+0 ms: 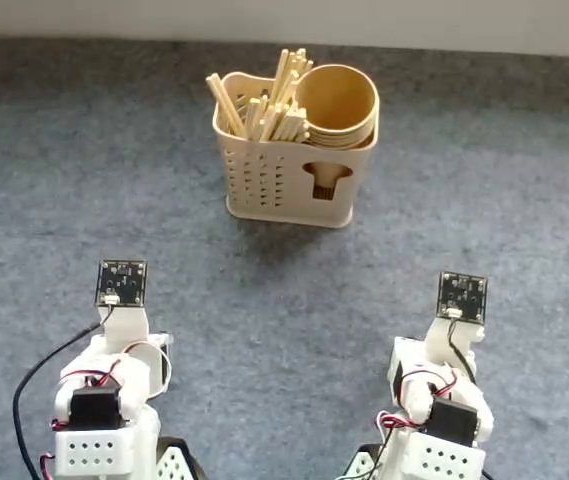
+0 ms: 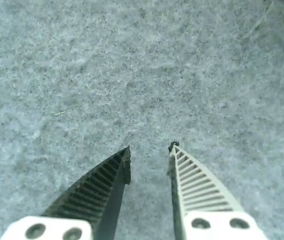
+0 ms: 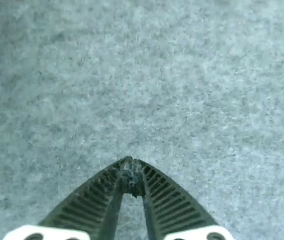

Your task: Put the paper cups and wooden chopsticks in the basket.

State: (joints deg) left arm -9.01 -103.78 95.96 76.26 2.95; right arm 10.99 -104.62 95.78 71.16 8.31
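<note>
Basket [image 1: 264, 185] stands upright on the grey mat [image 1: 264, 310], well apart from both arms, one [image 1: 114, 400] and the other [image 1: 439, 410] folded back at the near edge. The cups [image 1: 336, 100] sit nested in one side of it, and the chopsticks [image 1: 264, 105] stand bundled in the other, leaning and fanned above the rim. No cup or stick lies loose on the mat, so the job looks finished.

The left gripper [image 2: 149, 150] hangs over bare mat with its jaws apart and nothing between them. The right gripper [image 3: 130, 164] has its tips pressed together, also empty.

What risk remains is upset rather than a missed grasp. The sticks rise well over the rim and tilt outward, so a knock from an arm swinging forward could spill them or tip the tall, narrow basket. The cup stack stands proud of the rim too. How deep it is seated cannot be judged from above, so it may be looser than it appears.
</note>
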